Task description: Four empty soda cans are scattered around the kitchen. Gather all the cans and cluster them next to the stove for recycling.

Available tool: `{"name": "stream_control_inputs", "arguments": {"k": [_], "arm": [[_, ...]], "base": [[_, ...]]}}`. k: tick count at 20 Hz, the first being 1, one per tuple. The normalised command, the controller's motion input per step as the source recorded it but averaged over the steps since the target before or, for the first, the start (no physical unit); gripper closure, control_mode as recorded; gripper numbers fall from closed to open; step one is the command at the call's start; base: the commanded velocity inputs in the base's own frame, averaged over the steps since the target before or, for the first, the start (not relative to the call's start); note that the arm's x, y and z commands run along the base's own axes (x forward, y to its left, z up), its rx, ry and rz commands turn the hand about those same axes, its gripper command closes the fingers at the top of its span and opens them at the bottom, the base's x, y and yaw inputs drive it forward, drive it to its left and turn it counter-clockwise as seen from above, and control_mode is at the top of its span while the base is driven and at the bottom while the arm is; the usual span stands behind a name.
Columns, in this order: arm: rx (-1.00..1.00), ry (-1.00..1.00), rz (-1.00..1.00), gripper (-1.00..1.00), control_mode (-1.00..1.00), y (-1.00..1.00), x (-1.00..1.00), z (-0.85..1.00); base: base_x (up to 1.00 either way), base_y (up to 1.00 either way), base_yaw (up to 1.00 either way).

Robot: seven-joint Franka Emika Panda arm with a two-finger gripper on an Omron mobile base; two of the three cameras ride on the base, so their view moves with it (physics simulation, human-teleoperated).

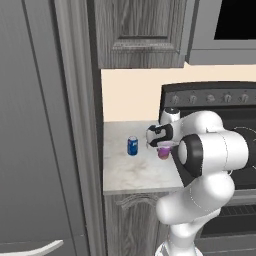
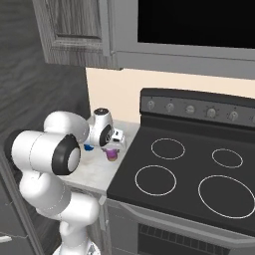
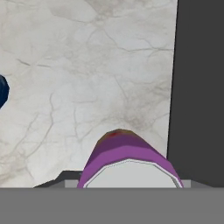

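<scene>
The gripper (image 1: 165, 145) is hanging over the marble counter (image 1: 125, 175) close to the edge that meets the stove (image 2: 189, 169), and its fingers are closing around a purple soda can (image 1: 164, 151), which is standing upright between them. In the hand view the purple soda can (image 3: 129, 162) is sitting right under the camera with its silvery top facing up, just beside the dark side of the stove (image 3: 199, 87); whether its base is touching the marble cannot be told. A blue soda can (image 1: 132, 146) with a white mark is standing upright on the counter, nearer the back wall edge and toward the tall grey cabinet (image 1: 45, 125), apart from the purple one. In the right base view the blue soda can (image 2: 88, 147) is peeking out from behind the arm's white body. In the hand view its dark blue side (image 3: 2, 91) is showing at the left border. The stove's black top is carrying four white ring marks, and round knobs are lining its grey back panel (image 2: 199, 108).
</scene>
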Motion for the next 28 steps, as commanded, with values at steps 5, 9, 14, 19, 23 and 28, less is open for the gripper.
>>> {"name": "stream_control_inputs", "arguments": {"k": [5,9,14,19,23,28], "arm": [[0.0,0.0,0.0,1.0,-1.0,0.0,0.0,0.0],[0.0,0.0,0.0,-1.0,-1.0,0.0,0.05,-0.04],[0.0,0.0,0.0,-1.0,-1.0,0.0,0.09,-0.03],[0.0,0.0,0.0,-1.0,-1.0,0.0,0.08,-0.02],[0.0,-0.03,0.0,-1.0,-1.0,-0.02,-0.1,0.09],[0.0,-0.04,0.0,-1.0,-1.0,-0.03,-0.29,0.33]], "base": [[0.0,0.0,0.0],[0.0,0.0,0.0],[0.0,0.0,0.0],[0.0,0.0,0.0],[0.0,0.0,0.0],[0.0,0.0,0.0]]}}
